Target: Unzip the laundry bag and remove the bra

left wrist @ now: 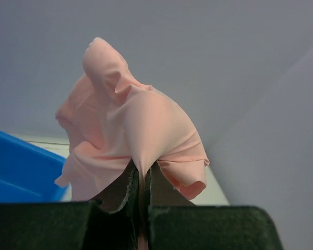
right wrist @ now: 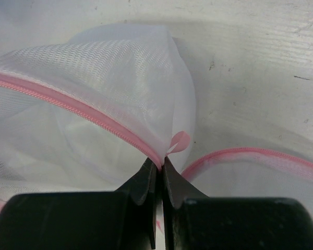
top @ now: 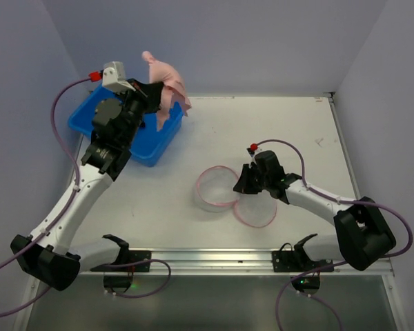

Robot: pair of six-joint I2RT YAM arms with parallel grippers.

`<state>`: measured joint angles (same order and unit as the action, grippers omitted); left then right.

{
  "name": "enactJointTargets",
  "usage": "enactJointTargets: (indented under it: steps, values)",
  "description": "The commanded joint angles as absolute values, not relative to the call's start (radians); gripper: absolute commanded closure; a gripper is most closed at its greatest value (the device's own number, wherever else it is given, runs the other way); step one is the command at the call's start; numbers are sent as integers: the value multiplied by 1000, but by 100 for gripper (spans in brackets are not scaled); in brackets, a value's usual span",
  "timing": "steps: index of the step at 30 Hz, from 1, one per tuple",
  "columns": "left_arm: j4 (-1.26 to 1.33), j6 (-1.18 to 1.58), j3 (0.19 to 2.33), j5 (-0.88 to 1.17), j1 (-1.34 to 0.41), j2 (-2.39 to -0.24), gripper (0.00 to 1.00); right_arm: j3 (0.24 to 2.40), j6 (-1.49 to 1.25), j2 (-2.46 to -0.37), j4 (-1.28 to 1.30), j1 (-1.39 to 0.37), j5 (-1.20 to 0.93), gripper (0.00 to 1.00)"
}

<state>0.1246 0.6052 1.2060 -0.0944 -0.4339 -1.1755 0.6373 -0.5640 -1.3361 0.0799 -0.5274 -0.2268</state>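
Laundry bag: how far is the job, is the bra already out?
Done: the laundry bag lies unzipped, both halves open and empty. In hand: the left claw holds the bra up by the blue tub; the right claw pinches the bag's rim. Left: probably only setting the bra down.

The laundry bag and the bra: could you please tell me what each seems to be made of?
The laundry bag looks like white see-through mesh, probably synthetic: its grid weave shows, with pink zip tape along the rim. The bra looks like soft, matte, pale pink stretch fabric, draping in smooth folds.
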Motion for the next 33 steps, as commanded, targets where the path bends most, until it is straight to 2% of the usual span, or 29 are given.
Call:
enactJointTargets:
  steps: [1, 6, 10, 17, 18, 19, 21, 22, 25, 27, 33]
  values:
    - [-78, 361, 1264, -337, -390, -1172, 100, 666, -552, -1296, 92, -531, -230, 100]
    - [-80, 272, 1217, -387, -307, -1230, 100, 672, -543, -1301, 92, -531, -242, 100]
    - [-98, 256, 1239, -328, -192, -1354, 100, 672, -540, -1312, 89, -531, -253, 100]
    - [-152, 287, 1371, -285, -141, -1743, 98, 692, -532, -1347, 86, -531, -270, 100]
    - [-166, 293, 1431, -278, -141, -1781, 94, 696, -532, -1348, 87, -531, -270, 100]
    - [-182, 302, 1454, -264, -141, -1814, 83, 699, -531, -1350, 90, -531, -268, 100]
    - [-177, 310, 1482, -213, -141, -1848, 69, 710, -520, -1356, 95, -529, -262, 100]
    - [-157, 320, 1483, -186, -141, -1847, 44, 718, -512, -1362, 106, -531, -253, 100]
    - [-159, 342, 1482, -152, -143, -1796, 5, 755, -489, -1382, 127, -531, -242, 97]
    - [-175, 359, 1465, -123, -143, -1731, 0, 794, -469, -1411, 138, -531, -241, 95]
    - [-255, 411, 1297, -12, -172, -1453, 0, 938, -417, -1514, 195, -532, -204, 93]
